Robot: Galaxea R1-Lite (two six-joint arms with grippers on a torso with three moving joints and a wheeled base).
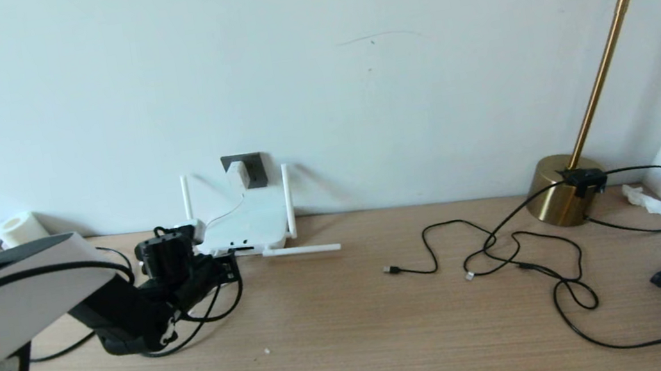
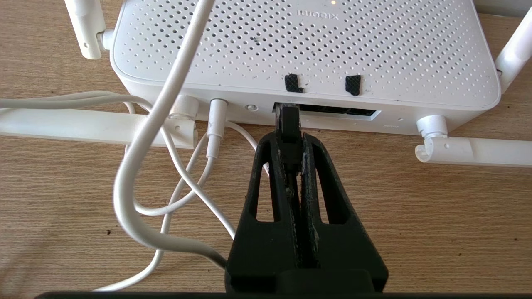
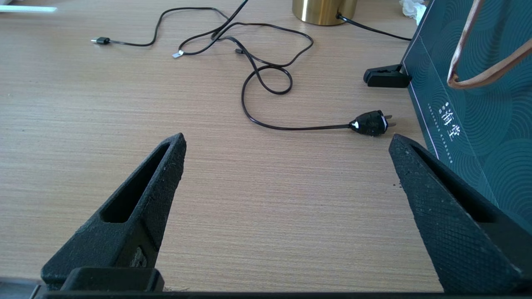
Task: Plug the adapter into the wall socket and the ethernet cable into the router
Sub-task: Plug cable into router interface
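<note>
I have the left end effector [image 2: 289, 143] clamped on the plug of the ethernet cable [image 2: 288, 120], its two black fingers [image 2: 266, 182] pressed together around it. The plug tip sits at the mouth of the dark port strip on the near edge of the router [image 2: 307, 45]; I cannot tell whether it is fully seated. In the head view the left end effector [image 1: 223, 272] is at about 9 o'clock of centre, just at the router's [image 1: 249, 226] 7 o'clock corner, with the black cable looping down behind the wrist onto the counter [image 1: 339, 339].

The adapter [image 1: 236, 175] is already sitting in the wall socket [image 1: 254, 169], at 12 o'clock of the router, and its thin white cord [image 2: 137, 174] curls across the counter to a white plug in the router's near edge.

The right end effector [image 3: 286, 145] hangs over bare counter [image 3: 257, 216] with its fingers [image 3: 164, 174] spread wide apart, holding nothing. Ahead of it, toward 1 o'clock, lies a small black plug [image 3: 370, 123] on a thin black cord, beside a dark green bag [image 3: 478, 108]. A brass lamp [image 1: 564, 188] stands at 3 o'clock on the counter.
</note>
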